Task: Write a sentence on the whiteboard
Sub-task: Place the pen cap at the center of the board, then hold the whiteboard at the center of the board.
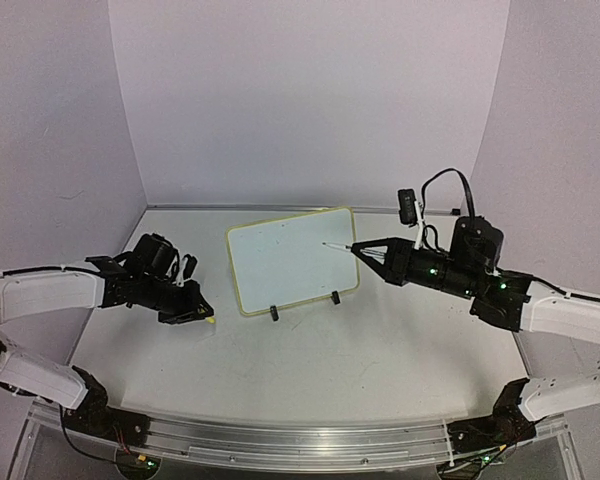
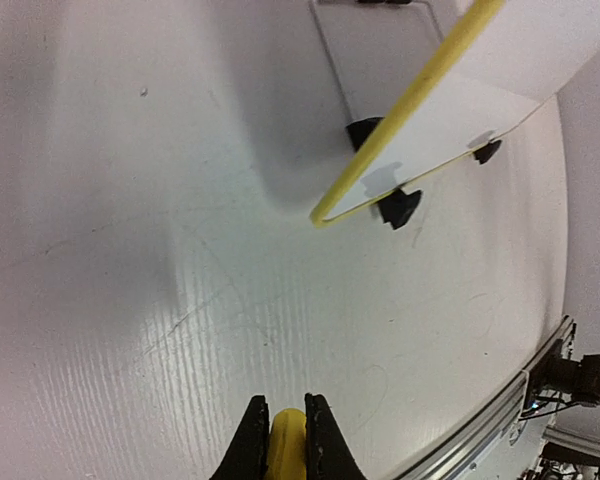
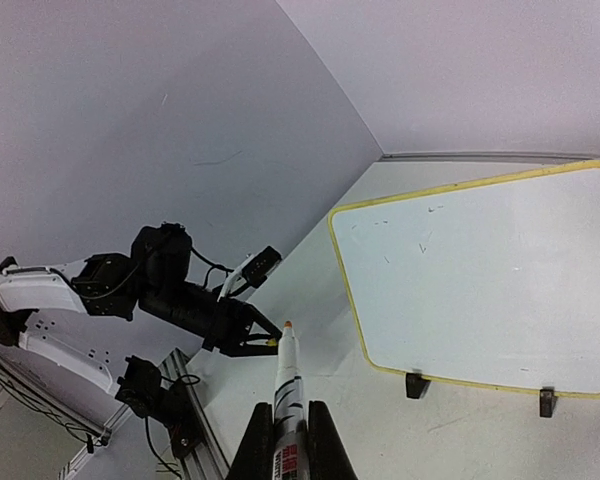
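**Top view, near to far.** Near edge: metal rail w/ both arm bases on it. The white table lies beyond.

**L arm:** reaches in from the left, low over the table. The left claw is pinched together on a small yellow piece, which shows between the fingertips. This claw sits left of the whiteboard and apart from it.

**R arm:** comes in from the right. The right claw is clamped on a marker pen, white barrel w/ a red-black label, tip aimed leftward. In top view the tip overlaps the upper-right part of the board face. In the R wrist view it stands clear of the rim, so it is prob. held in front of the face, not on it.

**Whiteboard:** mid-table, between the two claws, leaning back on two black feet. It has a pale yellow rim and rounded corners. The R wrist view shows a few faint marks near one upper corner of the face, too thin to read.

**Behind:** plain pale walls.
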You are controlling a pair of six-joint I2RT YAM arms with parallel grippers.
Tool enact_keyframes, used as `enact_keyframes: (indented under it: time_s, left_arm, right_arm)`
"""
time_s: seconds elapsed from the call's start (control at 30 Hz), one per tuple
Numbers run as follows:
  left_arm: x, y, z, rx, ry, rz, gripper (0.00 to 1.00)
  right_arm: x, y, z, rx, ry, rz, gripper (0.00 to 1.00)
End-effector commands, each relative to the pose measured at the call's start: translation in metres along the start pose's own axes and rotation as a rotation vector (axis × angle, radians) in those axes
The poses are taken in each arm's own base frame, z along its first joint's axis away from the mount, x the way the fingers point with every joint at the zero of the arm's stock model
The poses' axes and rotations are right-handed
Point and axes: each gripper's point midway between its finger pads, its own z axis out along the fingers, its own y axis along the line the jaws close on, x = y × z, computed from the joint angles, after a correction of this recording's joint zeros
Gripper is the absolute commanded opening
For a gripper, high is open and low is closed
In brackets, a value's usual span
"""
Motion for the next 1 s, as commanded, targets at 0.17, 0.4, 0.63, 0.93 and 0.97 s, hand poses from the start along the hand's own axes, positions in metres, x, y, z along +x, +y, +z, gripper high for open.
enact_keyframes:
  time_s: [0.17, 0.4, 0.63, 0.93, 0.97]
  left_arm:
    - [0.006, 0.021, 0.04, -0.12, 0.109, -0.022, 0.14]
    - [0.01, 0.026, 0.05, -0.141, 0.138, -0.024, 0.37]
    - [0.008, 0.027, 0.046, -0.15, 0.124, -0.011, 0.67]
    - [0.007, 0.021, 0.039, -0.109, 0.1, 0.003, 0.92]
    - [0.007, 0.019, 0.038, -0.1, 0.095, 0.004, 0.97]
  right_arm:
    - [0.008, 0.005, 0.018, 0.021, 0.035, -0.031, 0.0]
    - [0.007, 0.0, 0.013, 0.062, 0.008, -0.037, 0.0]
    - [0.013, -0.004, 0.016, 0.076, 0.032, -0.033, 0.0]
    - [0.017, -0.004, 0.018, 0.076, 0.043, -0.029, 0.0]
    - [0.017, -0.004, 0.018, 0.078, 0.043, -0.029, 0.0]
